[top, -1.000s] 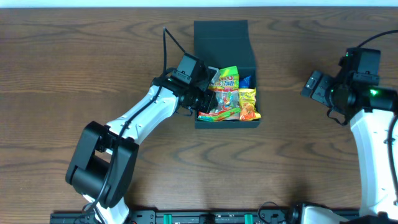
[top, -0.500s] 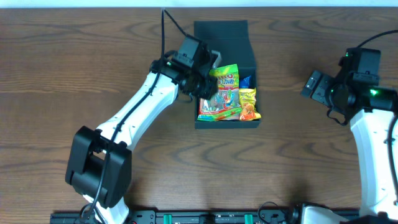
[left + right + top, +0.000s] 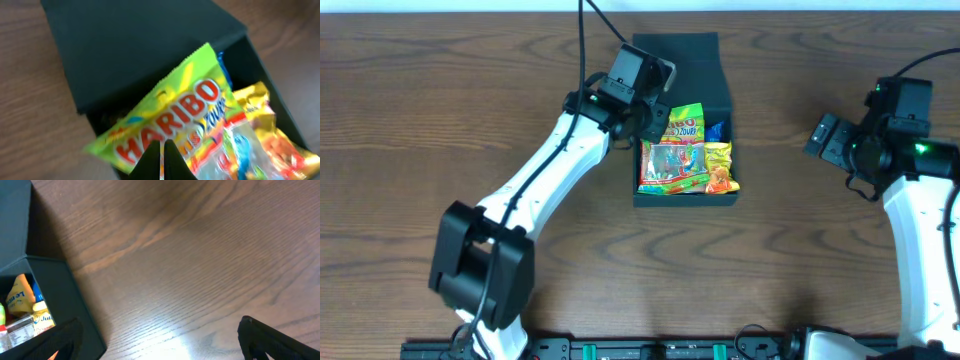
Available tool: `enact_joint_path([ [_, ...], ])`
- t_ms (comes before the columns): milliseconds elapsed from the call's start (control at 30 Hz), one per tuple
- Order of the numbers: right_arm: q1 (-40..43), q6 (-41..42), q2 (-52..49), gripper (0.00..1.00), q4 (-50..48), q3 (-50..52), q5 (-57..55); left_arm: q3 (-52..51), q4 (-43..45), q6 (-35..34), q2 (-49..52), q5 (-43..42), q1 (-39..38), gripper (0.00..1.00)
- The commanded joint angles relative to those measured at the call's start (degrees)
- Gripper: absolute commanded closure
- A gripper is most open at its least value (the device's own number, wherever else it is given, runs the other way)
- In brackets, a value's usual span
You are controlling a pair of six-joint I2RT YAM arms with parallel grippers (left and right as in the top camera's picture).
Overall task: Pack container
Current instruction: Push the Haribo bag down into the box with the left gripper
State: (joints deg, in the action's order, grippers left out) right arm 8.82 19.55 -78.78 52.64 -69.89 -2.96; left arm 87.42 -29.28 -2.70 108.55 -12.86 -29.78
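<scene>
- Tabletop (image 3: 440,120): dark wood grain fills my overhead view. Both arms reach in from the 6 o'clock edge.
- Left arm (image 3: 545,175): white links with black joints. It stretches from about 7 o'clock up toward the middle of the tabletop and ends over the box's 10 o'clock corner.
- Right arm (image 3: 920,230): it stands along the 3 o'clock edge, with its wrist turned toward the box and well apart from it.
- Container (image 3: 682,198): the dark teal-green square box sits just toward 12 o'clock of the tabletop's centre. Its flap lid is open and folded back on the 12 o'clock side. Snack packets lie inside it.
- Left tool (image 3: 161,156): my wrist camera shows its dark fingertips pressed together, with nothing that I can see between them. They hang just above the Haribo packet at the box's 9 o'clock side.
- Right tool (image 3: 820,138): its fingers stand wide apart over bare wood, holding nothing, at the container's 3 o'clock.
- Haribo packet (image 3: 685,125): yellow-green with red lettering, tilted against the back of the box.
- Clear window (image 3: 670,165): it shows red and green contents and is part of the Haribo packet, toward its 6 o'clock end.
- Yellow-orange packet (image 3: 720,165): it lies along the box's 3 o'clock wall.
- Blue packet (image 3: 716,130): only a corner shows, at 12 o'clock of the yellow-orange one.
</scene>
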Motion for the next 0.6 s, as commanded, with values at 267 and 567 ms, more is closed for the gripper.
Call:
enact_joint_path([
  [267,0.31,0.57,-0.09,0.01,-0.02,0.28,0.0,-0.04,1.29,-0.09,10.67,-1.55,-0.02,0.94],
  [567,0.31,0.57,-0.09,0.01,-0.02,0.28,0.0,0.09,2.4,-0.02,1.7,2.34,0.09,0.94],
])
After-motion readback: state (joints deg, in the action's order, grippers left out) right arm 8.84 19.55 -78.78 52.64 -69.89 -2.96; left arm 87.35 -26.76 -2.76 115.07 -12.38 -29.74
